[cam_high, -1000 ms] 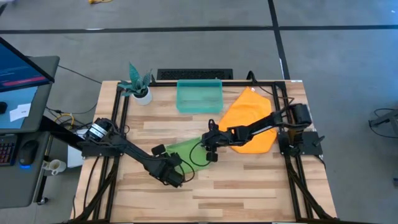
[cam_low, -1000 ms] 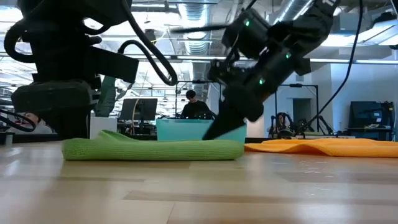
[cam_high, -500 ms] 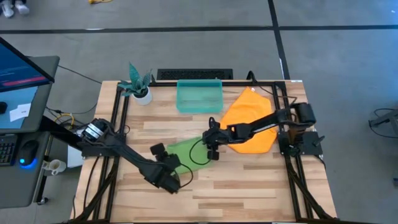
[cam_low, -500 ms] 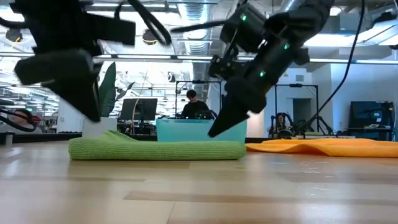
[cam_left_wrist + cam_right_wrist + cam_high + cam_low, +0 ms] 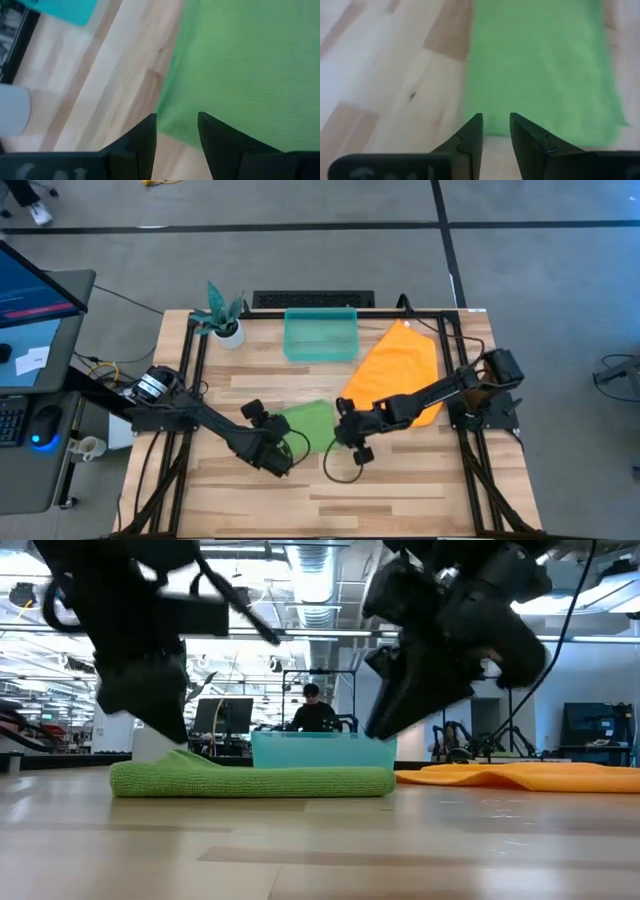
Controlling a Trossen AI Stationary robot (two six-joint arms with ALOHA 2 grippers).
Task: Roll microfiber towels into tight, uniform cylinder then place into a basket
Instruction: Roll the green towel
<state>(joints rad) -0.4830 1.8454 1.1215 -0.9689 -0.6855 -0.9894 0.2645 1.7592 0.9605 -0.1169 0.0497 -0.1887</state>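
The light wooden plank desk [image 5: 400, 480] carries, at its far edge, the small rectangular translucent teal plastic basket [image 5: 320, 335], which appears empty, and to its right the bright orange microfiber towel [image 5: 400, 365], spread flat and untouched. The lime green microfiber towel [image 5: 305, 423] lies near the middle of the desk, folded into a low flat band and not yet a cylinder; in the low view [image 5: 250, 780] its long axis runs left to right, well short of the basket behind it. The relation that governs the next move is that both arms flank this band at its two short ends: the left gripper [image 5: 177, 132] sits at the towel's left end and the right gripper [image 5: 496, 131] at its right end, each pointing across the cloth toward the other. Judged from this, a roll would start at the near edge and travel toward the basket. Neither arm is plainly the nearer. Each gripper's fingers stand slightly apart with a narrow gap; each hovers at the hem, and nothing is seen pinched between the fingers. The orange towel remains for later handling.
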